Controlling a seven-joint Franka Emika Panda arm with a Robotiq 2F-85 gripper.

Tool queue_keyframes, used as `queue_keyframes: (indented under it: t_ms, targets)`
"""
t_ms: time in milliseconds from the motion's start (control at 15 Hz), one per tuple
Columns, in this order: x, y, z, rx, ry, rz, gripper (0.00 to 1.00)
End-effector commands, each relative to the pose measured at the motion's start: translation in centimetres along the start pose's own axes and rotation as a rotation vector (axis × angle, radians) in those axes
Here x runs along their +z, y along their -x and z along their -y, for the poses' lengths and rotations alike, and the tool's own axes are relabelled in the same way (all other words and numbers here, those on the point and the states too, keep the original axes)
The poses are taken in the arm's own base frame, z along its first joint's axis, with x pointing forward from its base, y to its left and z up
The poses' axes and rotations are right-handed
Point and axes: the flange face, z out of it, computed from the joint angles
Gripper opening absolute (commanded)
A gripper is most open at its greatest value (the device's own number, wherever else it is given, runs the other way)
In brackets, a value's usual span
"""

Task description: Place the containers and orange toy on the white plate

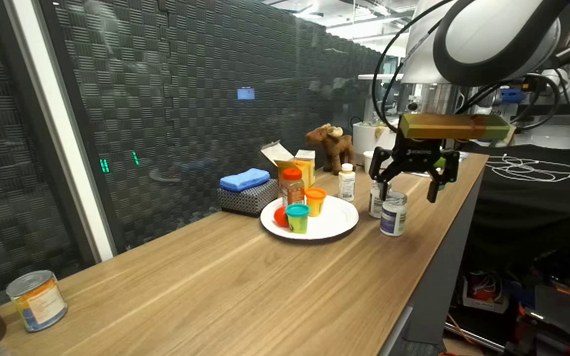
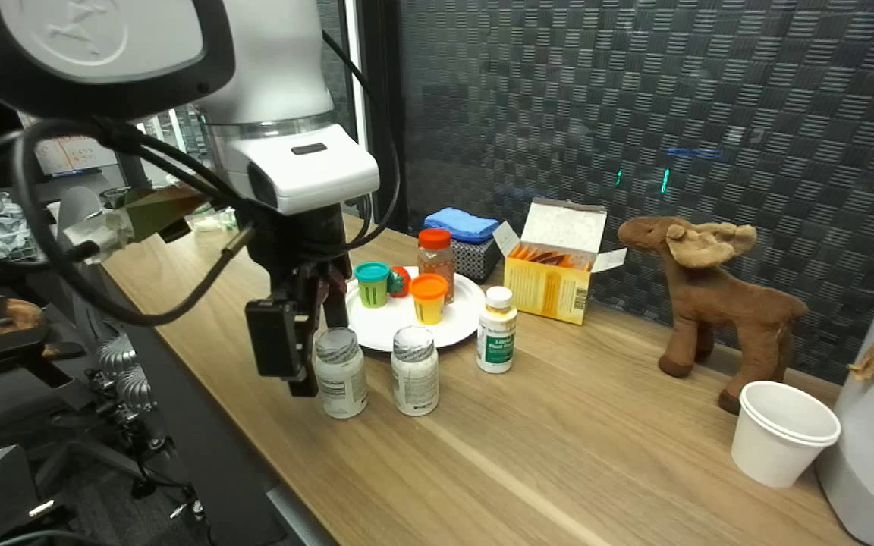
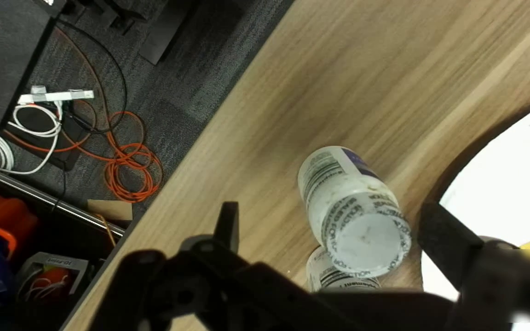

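gripper [image 1: 408, 197] released, jaws spread. in an exterior view, white plate [image 1: 337, 217] lies near the gripper's nine o'clock, bearing spice jar [image 1: 293, 190], orange cup [image 1: 315, 205], green cup [image 1: 297, 221] and, at green cup's nine o'clock, orange-red toy [image 1: 280, 217].

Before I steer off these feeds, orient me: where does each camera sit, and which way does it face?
Exterior view: apparently near the tin can, facing along the counter to the white plate; shows the arm and open gripper.
Exterior view: apparently near the white paper cups, facing roughly the opposite way; shows arm and gripper.
Wrist view: on the arm's end, looking down at a sealed bottle, the counter and floor; shows the gripper's fingers.
Shared: both exterior views show the plate and the brown jar on it; the wrist view catches the plate's rim.
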Motion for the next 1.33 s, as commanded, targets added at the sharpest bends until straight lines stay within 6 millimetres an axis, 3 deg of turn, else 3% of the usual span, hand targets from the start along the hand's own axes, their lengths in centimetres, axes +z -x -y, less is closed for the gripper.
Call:
queue_keyframes:
  t_ms: [0,133,200,333,733,933,1267]
  targets:
    - [-0.4,-0.8,0.6,-0.012,-0.029,-0.007,1.0]
    - [-0.5,-1.0,0.9,-0.016,-0.024,-0.016,0.99]
    - [-0.5,-1.2,1.0,-0.015,-0.027,-0.017,0.75]
    - [-0.5,-1.2,1.2,-0.015,-0.028,-0.015,0.71]
    - [-1.0,-0.8,1.4,-0.035,-0.028,-0.019,0.22]
    - [-1.9,-0.2,1.9,-0.07,-0.01,-0.034,0.19]
    - [-7.2,2.0,6.1,-0.242,0.08,-0.141,0.19]
